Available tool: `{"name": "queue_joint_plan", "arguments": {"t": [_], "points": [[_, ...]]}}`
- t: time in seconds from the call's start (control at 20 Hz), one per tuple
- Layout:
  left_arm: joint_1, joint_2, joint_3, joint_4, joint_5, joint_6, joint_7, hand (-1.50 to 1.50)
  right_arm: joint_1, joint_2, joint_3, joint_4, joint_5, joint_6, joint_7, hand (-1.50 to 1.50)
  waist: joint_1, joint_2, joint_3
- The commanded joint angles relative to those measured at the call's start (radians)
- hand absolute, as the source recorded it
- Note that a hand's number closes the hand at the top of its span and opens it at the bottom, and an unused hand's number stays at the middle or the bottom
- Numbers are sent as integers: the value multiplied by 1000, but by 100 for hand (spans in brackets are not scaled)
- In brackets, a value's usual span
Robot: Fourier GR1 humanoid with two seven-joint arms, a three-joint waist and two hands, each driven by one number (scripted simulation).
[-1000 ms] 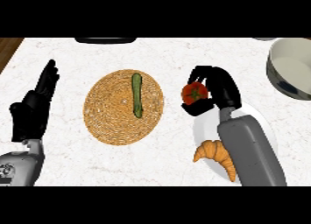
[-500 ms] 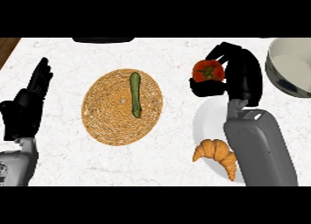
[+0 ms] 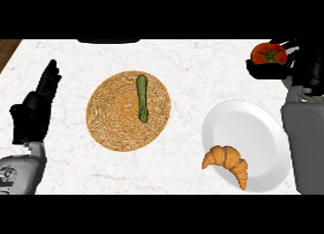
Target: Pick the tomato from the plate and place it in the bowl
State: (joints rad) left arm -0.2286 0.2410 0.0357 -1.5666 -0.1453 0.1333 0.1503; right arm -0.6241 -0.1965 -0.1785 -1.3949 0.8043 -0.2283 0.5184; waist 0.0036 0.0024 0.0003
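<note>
Curling round the tomato point(image 3: 269, 54) just past the white plate's point(image 3: 255, 128) far right rim, the right hand point(image 3: 304, 61) might release short of the bowl, partly hidden here, letting it roll off; the left hand point(image 3: 33, 109) rests open, well left of the plate.

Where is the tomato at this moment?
The tomato is at the head view's upper right, held in the right hand, beyond the white plate.
</note>
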Motion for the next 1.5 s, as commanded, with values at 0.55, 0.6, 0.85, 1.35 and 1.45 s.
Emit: {"name": "queue_joint_plan", "arguments": {"t": [0.55,0.6,0.85,1.35,1.45], "points": [[-40,13,12,-36,8,-36,55,0,-102,-378,-229,639,18,-215,-406,150,36,17,2],[-48,-23,-11,9,-21,-5,15,0,-110,-364,-228,689,19,-258,-442,150,25,14,1],[-64,-60,-44,6,-46,18,14,0,-161,-418,-266,917,42,-382,-531,150,45,24,4],[-59,-79,-50,-8,-43,22,9,0,-206,-442,-432,1086,-173,-200,-736,-150,60,33,9],[-55,-27,-14,-17,-14,-21,3,0,-192,-445,-465,1100,-212,-167,-807,-150,67,33,9]]}}
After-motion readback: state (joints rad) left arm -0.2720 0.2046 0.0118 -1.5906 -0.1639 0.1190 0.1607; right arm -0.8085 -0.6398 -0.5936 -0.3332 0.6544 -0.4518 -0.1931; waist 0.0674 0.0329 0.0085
